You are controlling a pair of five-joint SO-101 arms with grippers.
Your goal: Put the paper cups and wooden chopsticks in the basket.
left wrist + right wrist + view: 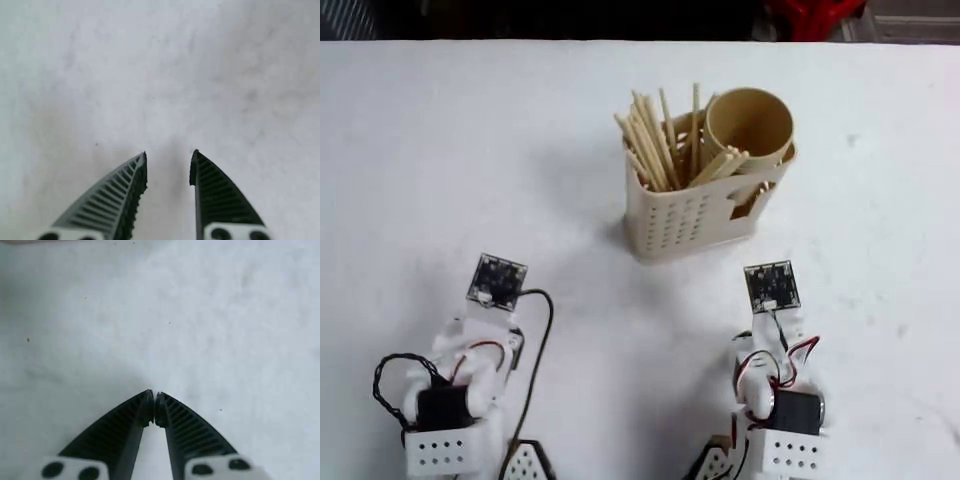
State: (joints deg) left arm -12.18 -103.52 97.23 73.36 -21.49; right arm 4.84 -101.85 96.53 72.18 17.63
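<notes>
The cup and chopsticks sit in the basket, so better not to touch it (left gripper slightly open, right gripper closed, empty).

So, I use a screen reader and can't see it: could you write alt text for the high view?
A cream slotted basket stands on a white table, holding a bundle of wooden chopsticks and a tan paper cup. Nearer the camera, one robot arm and a second arm sit apart from it.
</notes>
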